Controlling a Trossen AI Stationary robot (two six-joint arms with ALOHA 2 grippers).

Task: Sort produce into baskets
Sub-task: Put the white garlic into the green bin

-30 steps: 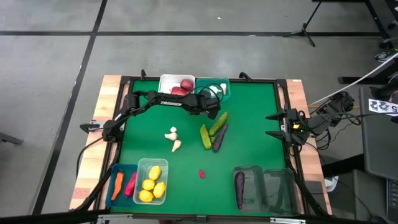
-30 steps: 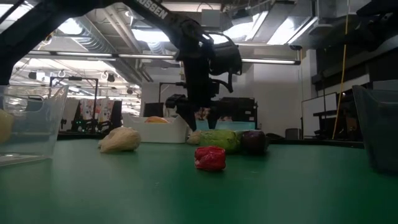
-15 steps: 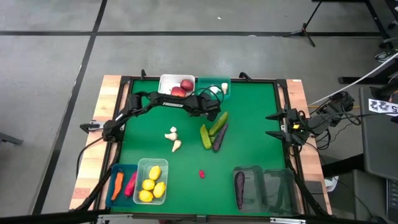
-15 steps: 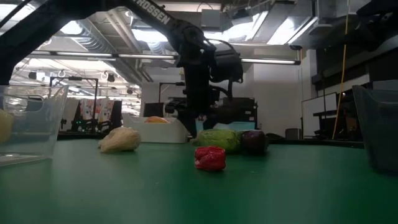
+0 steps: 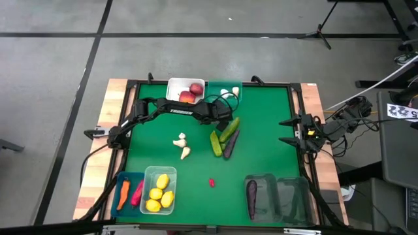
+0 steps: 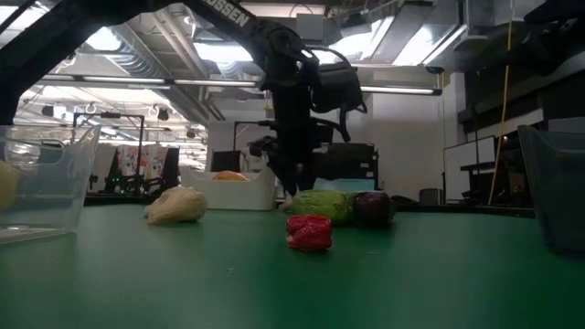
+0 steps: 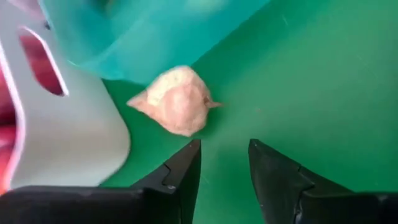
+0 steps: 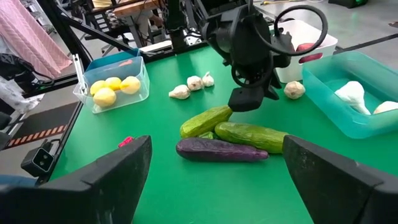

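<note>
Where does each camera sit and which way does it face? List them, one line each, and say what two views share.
High: overhead, straight down on the table; both arms show, left pincer mid-table, right pincer at the right edge.
Low: table height, level across; left arm hangs in from above, behind the red chilli.
Left wrist: looks past its own fingers at a garlic.
Right wrist: looks across the table past its own fingers at the cucumbers.
Shared: both wrist views show that garlic.

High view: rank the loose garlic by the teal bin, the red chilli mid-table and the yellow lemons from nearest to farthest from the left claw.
1. Loose garlic, right beside the left claw, at the teal bin.
2. Red chilli, alone mid-table toward the near edge.
3. Yellow lemons, in the pale green bin at the near left corner.
</note>
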